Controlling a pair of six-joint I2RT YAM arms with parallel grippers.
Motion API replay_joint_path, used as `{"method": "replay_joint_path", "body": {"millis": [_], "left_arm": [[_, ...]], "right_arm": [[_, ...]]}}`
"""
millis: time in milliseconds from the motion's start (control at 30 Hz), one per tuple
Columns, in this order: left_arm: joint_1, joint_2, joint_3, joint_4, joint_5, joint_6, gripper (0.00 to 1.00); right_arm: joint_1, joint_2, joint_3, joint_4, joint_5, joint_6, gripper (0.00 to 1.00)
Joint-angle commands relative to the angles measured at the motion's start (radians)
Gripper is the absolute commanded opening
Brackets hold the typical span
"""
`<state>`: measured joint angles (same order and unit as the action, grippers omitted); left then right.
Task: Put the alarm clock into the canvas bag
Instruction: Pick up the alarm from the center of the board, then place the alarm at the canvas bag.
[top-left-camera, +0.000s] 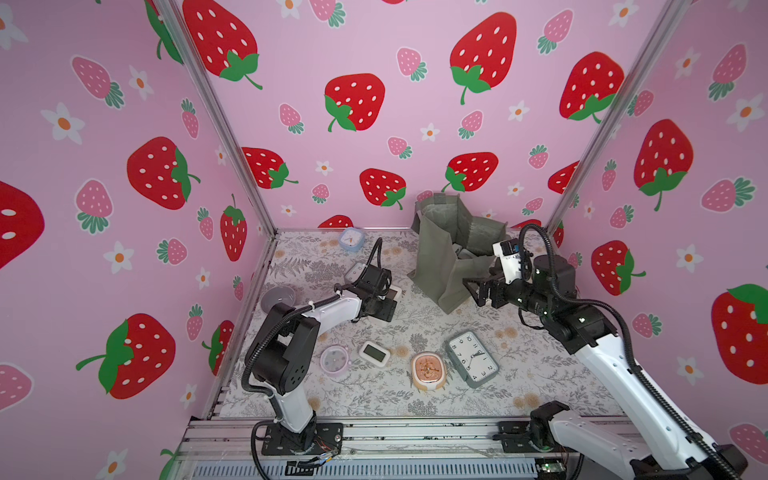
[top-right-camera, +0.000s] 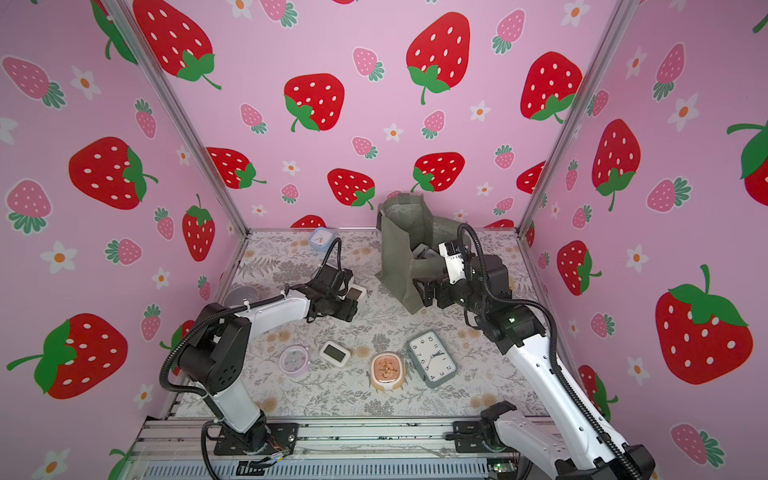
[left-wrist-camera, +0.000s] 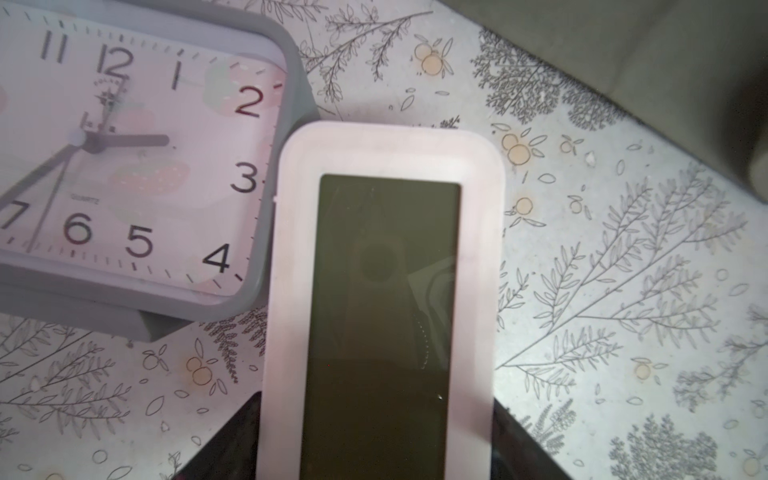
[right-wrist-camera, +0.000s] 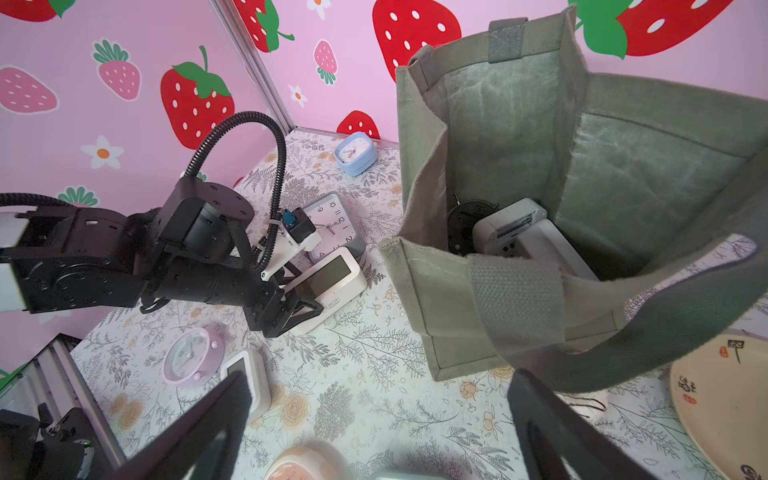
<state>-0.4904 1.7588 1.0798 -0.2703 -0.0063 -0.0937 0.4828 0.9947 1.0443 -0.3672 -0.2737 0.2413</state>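
Observation:
The grey-green canvas bag (top-left-camera: 440, 249) (top-right-camera: 395, 257) stands open at the back of the table, and its inside (right-wrist-camera: 519, 137) holds a white clock (right-wrist-camera: 511, 228) and a dark round one. Left of the bag lies a white digital alarm clock (left-wrist-camera: 386, 291) (right-wrist-camera: 332, 274) with a dark screen. My left gripper (left-wrist-camera: 376, 415) (top-left-camera: 384, 303) straddles it, a black finger against each long side; the clock rests on the table. My right gripper (right-wrist-camera: 382, 378) (top-left-camera: 471, 286) hangs open and empty by the bag's near side, with a handle strap (right-wrist-camera: 665, 332) close to one finger.
A grey square analog clock (left-wrist-camera: 124, 158) touches the white one. A blue clock (top-left-camera: 351, 239) sits at the back. A pink round clock (top-left-camera: 335, 360), small white digital clock (top-left-camera: 374, 353), orange clock (top-left-camera: 428, 370) and large grey clock (top-left-camera: 472, 358) lie in front. Grey bowl (top-left-camera: 277, 298) left, plate (right-wrist-camera: 723, 407) right.

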Motion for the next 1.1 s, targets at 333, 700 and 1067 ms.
{"method": "replay_joint_path", "body": {"millis": [333, 700, 1067], "left_arm": [[-0.011, -0.207, -0.001, 0.031, 0.035, 0.081, 0.59], [-0.012, -0.519, -0.009, 0.232, 0.182, 0.253, 0.57], [-0.012, -0.518, 0.028, 0.276, 0.356, 0.395, 0.57]], "right_arm": [[0.002, 0.035, 0.050, 0.031, -0.087, 0.049, 1.00], [-0.022, 0.121, 0.137, 0.184, -0.291, 0.283, 1.00], [-0.024, 0.320, 0.240, 0.255, -0.533, 0.427, 0.94]]}}
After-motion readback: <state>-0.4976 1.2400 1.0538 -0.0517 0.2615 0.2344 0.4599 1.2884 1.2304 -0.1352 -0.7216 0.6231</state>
